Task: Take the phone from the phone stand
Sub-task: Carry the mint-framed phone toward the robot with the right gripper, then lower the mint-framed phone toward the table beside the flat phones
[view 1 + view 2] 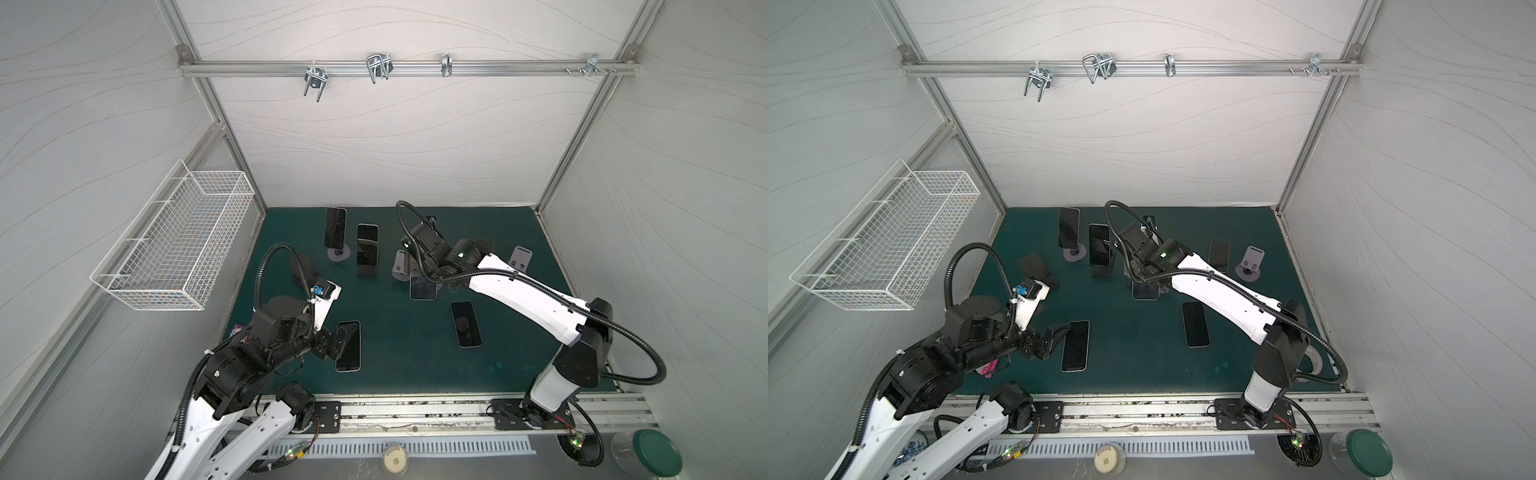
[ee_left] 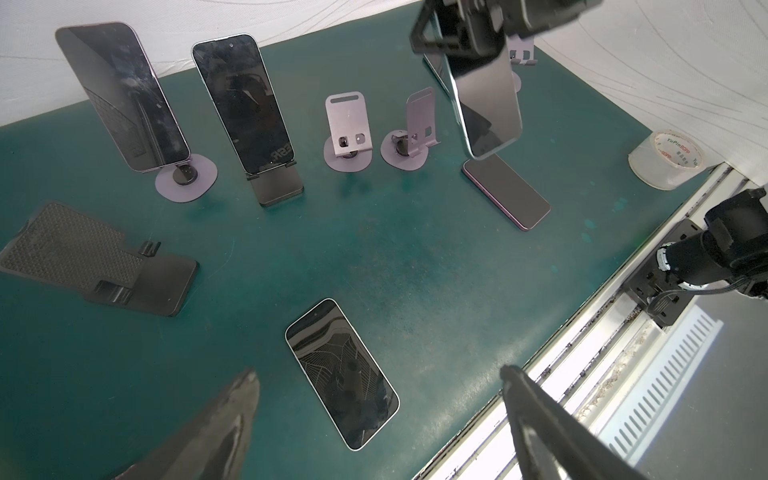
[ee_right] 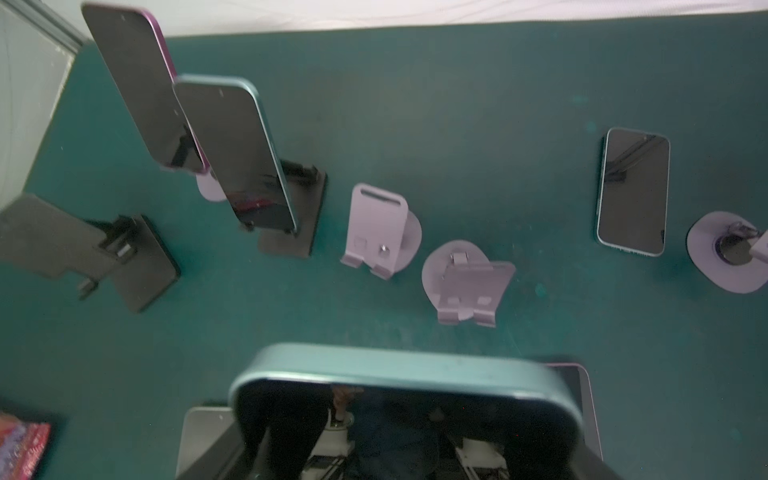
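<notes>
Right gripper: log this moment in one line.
right gripper: shut on teal phone, aloft | left gripper: open, empty | docked phones: two

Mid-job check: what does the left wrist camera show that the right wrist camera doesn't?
Left wrist only: the tape roll, and a phone lying flat nearest that arm. Right wrist only: a red patterned item. Both: the teal phone in the right claw, the purple phone and the blue phone propped on stands, two empty lilac stands.

In both top views the green mat (image 1: pixel 395 365) is seen from high above 6 o'clock. By the left wrist it is viewed from 7 o'clock, by the right closely from the centre; lilac stands (image 2: pixel 347 120) are shared.
</notes>
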You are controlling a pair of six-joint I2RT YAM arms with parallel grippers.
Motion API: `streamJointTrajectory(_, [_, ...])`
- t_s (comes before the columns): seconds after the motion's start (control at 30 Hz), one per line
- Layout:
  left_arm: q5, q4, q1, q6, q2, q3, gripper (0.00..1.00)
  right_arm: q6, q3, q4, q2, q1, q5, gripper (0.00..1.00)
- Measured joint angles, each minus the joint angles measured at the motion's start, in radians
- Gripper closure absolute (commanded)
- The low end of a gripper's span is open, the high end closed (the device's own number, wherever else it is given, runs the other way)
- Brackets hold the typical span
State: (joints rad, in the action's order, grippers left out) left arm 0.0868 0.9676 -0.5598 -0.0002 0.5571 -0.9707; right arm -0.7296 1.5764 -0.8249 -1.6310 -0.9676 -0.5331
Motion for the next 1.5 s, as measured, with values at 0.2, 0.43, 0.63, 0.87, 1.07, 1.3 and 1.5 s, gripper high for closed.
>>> streamJointTrajectory(0.2, [-0.021, 0.000, -0.012, -0.005, -0.005, 0.000, 0.08, -0.050, -0.138, -0.001, 0.091, -0.024, 0.018, 0.52])
streamJointTrajectory(0.43, [-0.047, -0.017, -0.013, -0.024, 0.002, -0.001, 0.08, -0.079, -0.215, 0.001, 0.153, -0.032, 0.024, 0.53])
streamJointTrajectory(0.63, [-0.065, -0.018, -0.013, -0.036, 0.050, -0.031, 0.08, -0.079, -0.261, 0.005, 0.160, -0.032, 0.044, 0.55])
streamJointTrajectory(0.87, [-0.068, -0.024, -0.013, -0.051, 0.078, -0.042, 0.09, -0.073, -0.357, 0.053, 0.164, -0.032, 0.076, 0.56])
streamJointTrajectory(1.07, [-0.064, -0.027, -0.022, -0.073, 0.107, -0.072, 0.10, -0.074, -0.424, 0.110, 0.164, -0.030, 0.107, 0.57])
streamJointTrajectory(1.3, [-0.060, -0.040, -0.023, -0.090, 0.149, -0.097, 0.10, -0.071, -0.461, 0.173, 0.156, 0.005, 0.184, 0.57])
streamJointTrajectory(1.5, [-0.061, -0.036, -0.023, -0.103, 0.188, -0.115, 0.12, -0.062, -0.501, 0.216, 0.124, 0.049, 0.238, 0.57])
